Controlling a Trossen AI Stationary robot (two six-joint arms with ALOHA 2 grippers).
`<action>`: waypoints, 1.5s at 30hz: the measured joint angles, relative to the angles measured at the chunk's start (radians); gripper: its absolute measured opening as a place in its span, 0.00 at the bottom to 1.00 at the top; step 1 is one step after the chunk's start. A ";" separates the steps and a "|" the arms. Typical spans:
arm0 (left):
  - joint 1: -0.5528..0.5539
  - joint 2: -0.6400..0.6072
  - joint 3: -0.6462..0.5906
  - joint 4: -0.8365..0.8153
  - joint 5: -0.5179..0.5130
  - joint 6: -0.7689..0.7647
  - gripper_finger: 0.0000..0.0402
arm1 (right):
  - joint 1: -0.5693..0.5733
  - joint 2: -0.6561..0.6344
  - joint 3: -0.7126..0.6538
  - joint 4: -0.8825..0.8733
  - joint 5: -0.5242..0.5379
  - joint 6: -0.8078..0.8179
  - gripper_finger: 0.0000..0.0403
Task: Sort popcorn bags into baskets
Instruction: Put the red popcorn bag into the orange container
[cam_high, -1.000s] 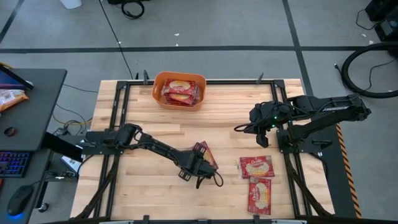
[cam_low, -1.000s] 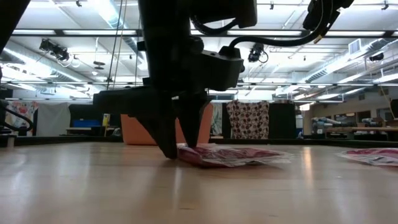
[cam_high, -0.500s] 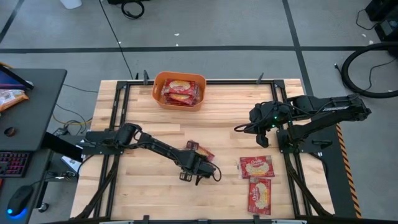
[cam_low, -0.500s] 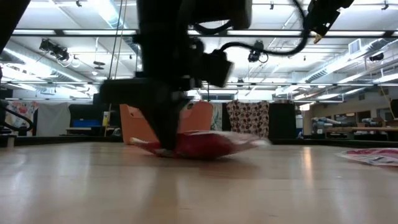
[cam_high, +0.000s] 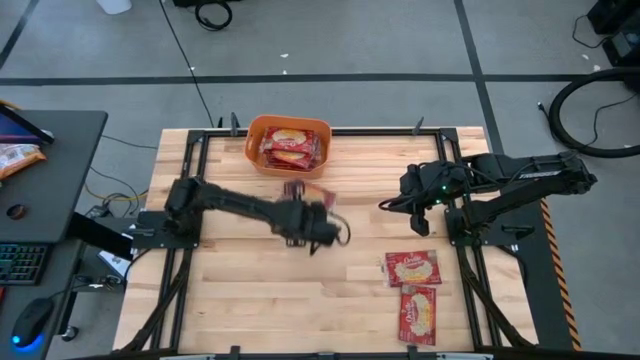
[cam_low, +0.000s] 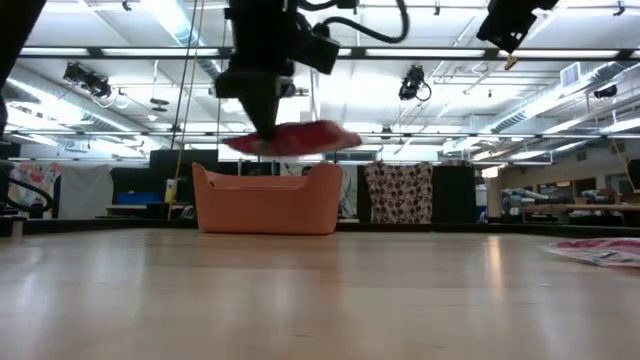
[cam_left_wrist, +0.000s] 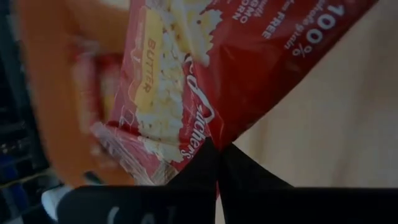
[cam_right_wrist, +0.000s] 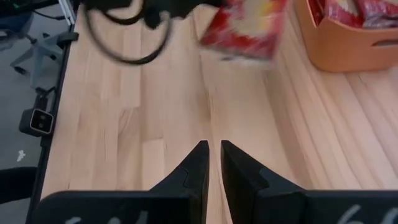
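Note:
My left gripper (cam_high: 312, 218) is shut on a red popcorn bag (cam_high: 305, 192) and holds it in the air, just on the near side of the orange basket (cam_high: 289, 143). The low view shows this bag (cam_low: 292, 140) above the basket's rim (cam_low: 267, 175). Several red bags (cam_high: 291, 148) lie inside the basket. Two more popcorn bags (cam_high: 413, 268) (cam_high: 419, 313) lie flat on the table at the near right. My right gripper (cam_high: 408, 192) hovers at the right of the table, pointing left. Its fingers (cam_right_wrist: 213, 155) stand a narrow gap apart with nothing between them. My left gripper pinches the red bag by one edge (cam_left_wrist: 214, 134) between its two fingers (cam_low: 265, 128), which point down from above. The bag is lifted clear of the table. It sticks out sideways from the fingers, roughly level.
A dark side table (cam_high: 60, 170) stands left of the wooden table, with an orange-and-white packet (cam_high: 15, 155), a keyboard and a mouse. Black frame rails run along the wooden table's edges. Bare wood lies between the basket and the two bags at the near right.
My left gripper has shut on the bag that lay at the table's near middle. It has lifted the bag clear and carried it up and toward the far edge, close to the basket. The bag has gone from lying flat to hanging in the air.

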 joint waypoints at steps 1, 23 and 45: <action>0.021 -0.013 -0.001 -0.002 -0.019 0.008 0.00 | 0.000 0.001 0.000 0.008 0.004 -0.006 0.12; 0.664 -0.073 -0.008 0.159 0.219 0.440 0.02 | -0.002 0.001 0.000 0.038 0.134 0.063 0.12; 0.508 -0.074 0.003 0.227 0.823 0.099 0.35 | 0.078 0.102 -0.010 -0.072 -0.166 0.130 0.12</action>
